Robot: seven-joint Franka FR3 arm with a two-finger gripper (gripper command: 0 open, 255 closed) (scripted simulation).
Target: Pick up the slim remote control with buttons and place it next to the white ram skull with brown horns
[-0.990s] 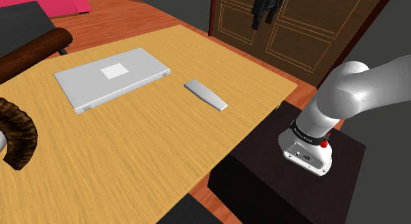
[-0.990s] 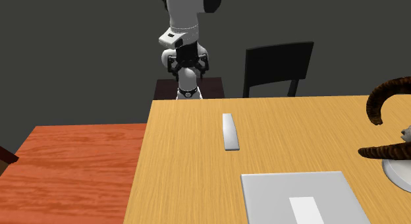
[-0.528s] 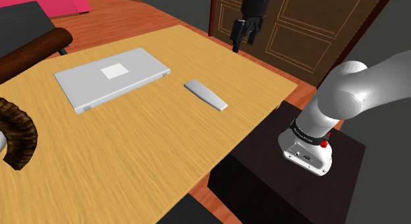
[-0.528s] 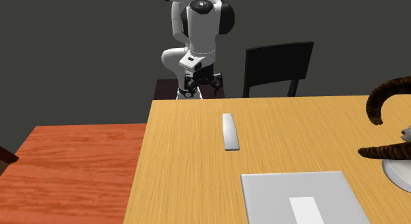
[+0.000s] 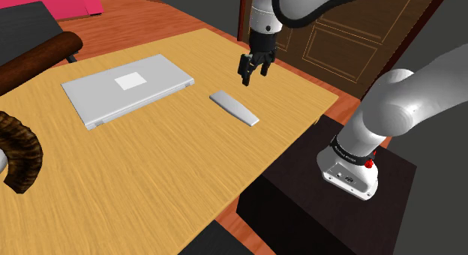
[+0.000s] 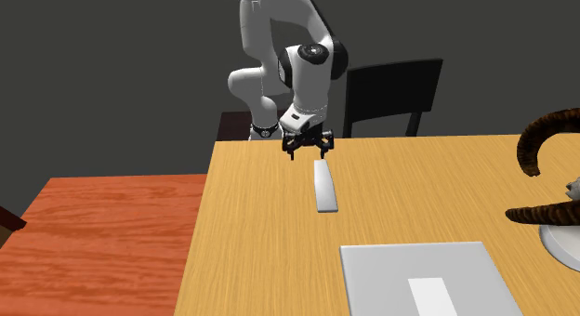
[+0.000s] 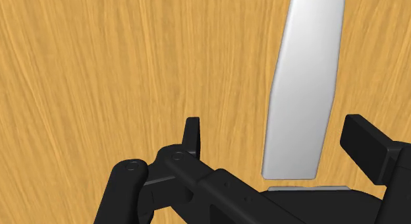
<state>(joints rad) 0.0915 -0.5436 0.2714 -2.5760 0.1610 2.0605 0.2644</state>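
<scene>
Pale, grain-streaked wood is forming the flat desk (image 5: 150,178), where the slim, smooth light-grey remote control (image 5: 234,109), a slightly tapering bar, is lying flat near the thin grey closed laptop (image 5: 127,88), apart from it. The all-black two-finger gripper (image 5: 246,79) is hovering released, fingers spread, over the remote's end farthest from the laptop, touching nothing.
</scene>
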